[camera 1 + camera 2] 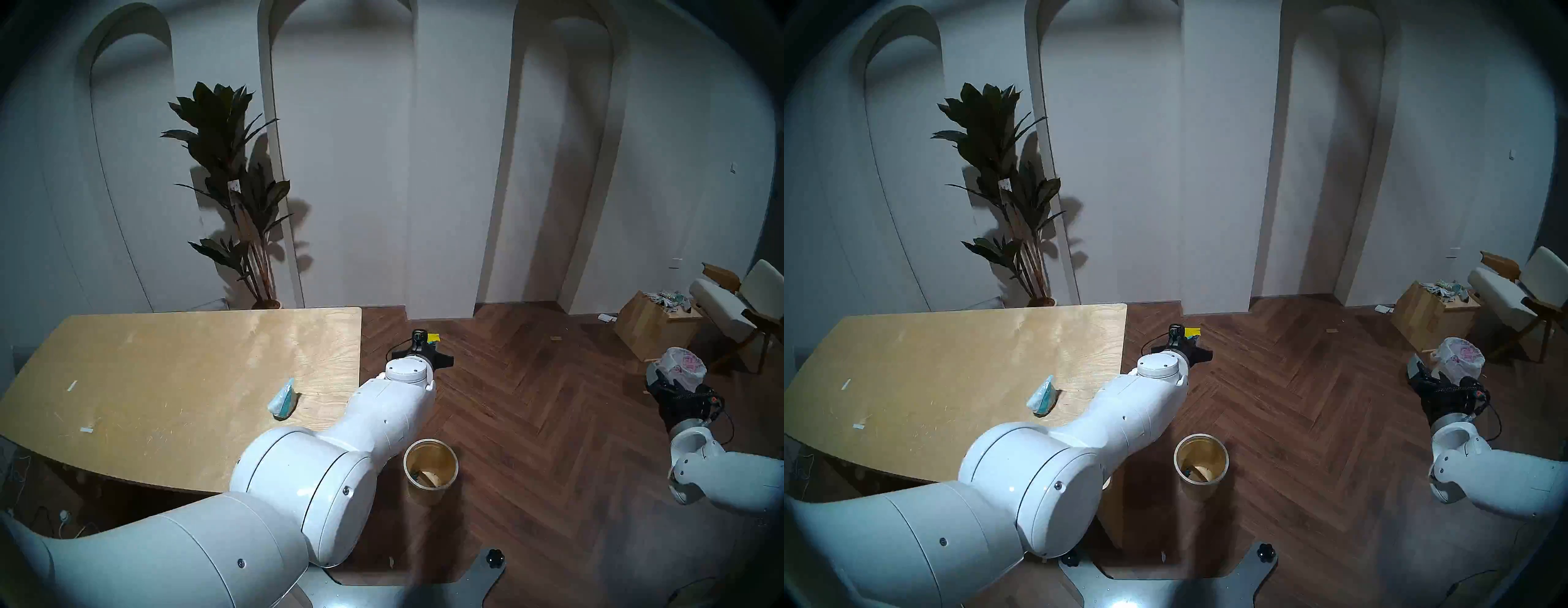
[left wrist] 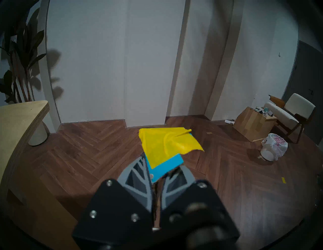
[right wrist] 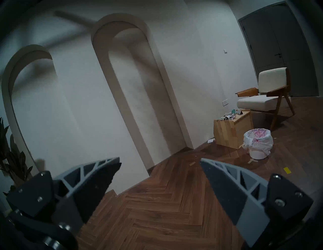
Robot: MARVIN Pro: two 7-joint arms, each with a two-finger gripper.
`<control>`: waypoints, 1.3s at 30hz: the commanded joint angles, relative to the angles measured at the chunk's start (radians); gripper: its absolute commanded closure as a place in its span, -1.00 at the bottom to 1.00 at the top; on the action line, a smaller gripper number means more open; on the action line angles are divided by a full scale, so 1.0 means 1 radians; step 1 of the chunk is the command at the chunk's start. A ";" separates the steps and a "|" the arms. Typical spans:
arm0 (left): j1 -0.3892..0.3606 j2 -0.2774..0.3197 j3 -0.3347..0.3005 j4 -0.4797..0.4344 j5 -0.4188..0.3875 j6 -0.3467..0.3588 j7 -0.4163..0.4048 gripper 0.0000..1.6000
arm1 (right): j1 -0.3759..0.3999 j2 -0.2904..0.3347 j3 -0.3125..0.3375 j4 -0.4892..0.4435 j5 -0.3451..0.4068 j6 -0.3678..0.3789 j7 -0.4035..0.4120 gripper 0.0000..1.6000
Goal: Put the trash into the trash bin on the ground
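Note:
My left gripper point(image 2: 162, 172) is shut on a yellow-and-blue package point(image 2: 162, 144), a piece of the trash. In the head view, the gripper point(image 1: 424, 339) and package point(image 1: 434, 338) hang over the floor just right of the table's far corner. They are well behind the trash bin point(image 1: 430, 443). The bin is a round cream-yellow cylinder on the floor beside the table, with something pale inside. A soft teal-white pouch point(image 1: 283, 399) lies on the table near its right edge. My right gripper point(image 3: 160, 161) stands open and empty at the far right, over the floor.
The wooden table point(image 1: 169, 373) fills the left. A white bin with a pink-printed bag point(image 1: 683, 367), a light-wood box point(image 1: 653, 322) and an armchair point(image 1: 738, 297) stand at the right. A potted plant point(image 1: 237, 191) stands behind the table. Paper scraps lie on the tabletop.

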 commanded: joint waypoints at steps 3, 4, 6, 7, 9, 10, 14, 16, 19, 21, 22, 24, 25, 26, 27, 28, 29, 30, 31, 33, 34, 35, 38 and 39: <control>-0.073 -0.034 0.001 0.018 -0.003 -0.038 -0.009 1.00 | 0.014 -0.001 0.006 -0.003 -0.013 -0.007 -0.001 -1.00; -0.074 -0.036 0.000 0.020 -0.005 -0.041 -0.009 1.00 | 0.015 -0.001 0.006 -0.003 -0.014 -0.007 -0.002 -1.00; -0.079 -0.038 0.000 0.028 -0.006 -0.046 -0.011 1.00 | 0.016 -0.001 0.005 -0.003 -0.016 -0.007 -0.004 -1.00; -0.081 -0.039 0.000 0.032 -0.007 -0.050 -0.012 1.00 | 0.016 -0.002 0.005 -0.003 -0.017 -0.007 -0.005 -1.00; -0.084 -0.041 0.000 0.039 -0.008 -0.052 -0.013 1.00 | 0.017 -0.002 0.005 -0.002 -0.019 -0.007 -0.006 -1.00; -0.086 -0.041 -0.001 0.045 -0.009 -0.056 -0.014 1.00 | 0.018 -0.003 0.004 -0.002 -0.020 -0.007 -0.006 -1.00; -0.087 -0.040 -0.002 0.061 -0.012 -0.064 -0.017 1.00 | 0.019 -0.004 0.004 -0.002 -0.022 -0.007 -0.007 -1.00; -0.086 -0.039 0.001 0.070 -0.010 -0.070 -0.018 1.00 | 0.020 -0.004 0.003 -0.001 -0.024 -0.008 -0.008 -1.00; -0.085 -0.036 0.001 0.079 -0.011 -0.077 -0.021 1.00 | 0.021 -0.005 0.002 -0.001 -0.025 -0.008 -0.008 -1.00; -0.085 -0.034 0.001 0.084 -0.011 -0.080 -0.022 1.00 | 0.021 -0.005 0.002 0.000 -0.026 -0.008 -0.009 -1.00; -0.085 -0.034 0.003 0.087 -0.009 -0.082 -0.022 1.00 | 0.022 -0.005 0.002 0.000 -0.027 -0.007 -0.009 -1.00; -0.086 -0.033 0.003 0.091 -0.010 -0.083 -0.023 1.00 | 0.022 -0.006 0.002 0.000 -0.027 -0.007 -0.009 -1.00; -0.086 -0.033 0.003 0.091 -0.010 -0.083 -0.023 1.00 | 0.022 -0.006 0.002 0.000 -0.027 -0.007 -0.009 -1.00; -0.087 -0.033 0.003 0.093 -0.010 -0.084 -0.023 1.00 | 0.022 -0.006 0.001 0.000 -0.028 -0.007 -0.009 -1.00; -0.089 -0.033 0.002 0.095 -0.010 -0.084 -0.024 1.00 | 0.023 -0.006 0.001 0.000 -0.028 -0.007 -0.010 -1.00; -0.089 -0.033 0.002 0.095 -0.010 -0.084 -0.024 1.00 | 0.023 -0.006 0.001 0.000 -0.028 -0.007 -0.010 -1.00; -0.090 -0.033 0.002 0.096 -0.010 -0.084 -0.024 1.00 | 0.023 -0.006 0.001 0.000 -0.029 -0.007 -0.010 -1.00; -0.091 -0.034 0.001 0.097 -0.010 -0.084 -0.024 1.00 | 0.023 -0.006 0.001 0.000 -0.029 -0.007 -0.010 -1.00; -0.092 -0.034 0.002 0.097 -0.010 -0.084 -0.024 1.00 | 0.023 -0.006 0.001 0.001 -0.030 -0.007 -0.010 -1.00; -0.092 -0.035 0.004 0.100 -0.007 -0.085 -0.025 1.00 | 0.024 -0.007 0.000 0.001 -0.030 -0.007 -0.011 -1.00; -0.090 -0.035 0.006 0.101 -0.005 -0.088 -0.025 1.00 | 0.024 -0.007 0.000 0.001 -0.030 -0.007 -0.011 -1.00; -0.088 -0.035 0.007 0.103 -0.004 -0.090 -0.024 1.00 | 0.024 -0.007 0.000 0.001 -0.031 -0.007 -0.011 -1.00; -0.082 -0.035 0.010 0.109 -0.002 -0.091 -0.021 1.00 | 0.025 -0.007 -0.001 0.001 -0.031 -0.007 -0.011 -1.00; -0.080 -0.035 0.011 0.111 0.000 -0.092 -0.020 1.00 | 0.025 -0.007 -0.001 0.001 -0.032 -0.007 -0.011 -1.00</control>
